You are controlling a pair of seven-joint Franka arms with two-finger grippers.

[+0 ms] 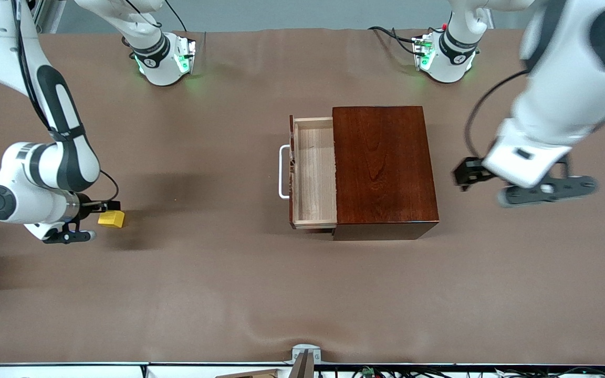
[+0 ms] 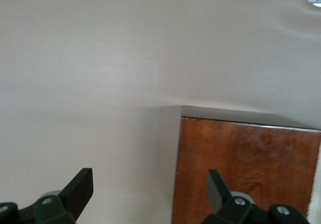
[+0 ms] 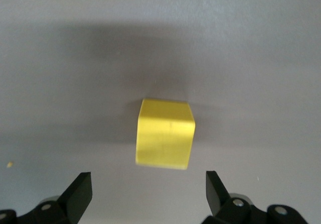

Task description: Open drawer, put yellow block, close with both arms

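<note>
The drawer (image 1: 315, 168) stands pulled out of the dark mahogany box (image 1: 384, 163), its pale-wood tray bare, its white handle (image 1: 283, 172) toward the right arm's end of the table. The yellow block (image 1: 111, 219) lies on the table near that end. My right gripper (image 1: 102, 209) hangs low beside it, open. In the right wrist view the yellow block (image 3: 164, 133) sits just ahead of the spread gripper (image 3: 149, 189), not between the fingers. My left gripper (image 1: 468, 173) hovers open over the table beside the box. The left wrist view shows that gripper (image 2: 150, 186) above a corner of the box (image 2: 246, 169).
Brown cloth covers the table (image 1: 202, 294). The two arm bases (image 1: 168, 58) (image 1: 447, 55) glow green along the table's edge farthest from the front camera. A small metal bracket (image 1: 305, 357) sits at the nearest edge.
</note>
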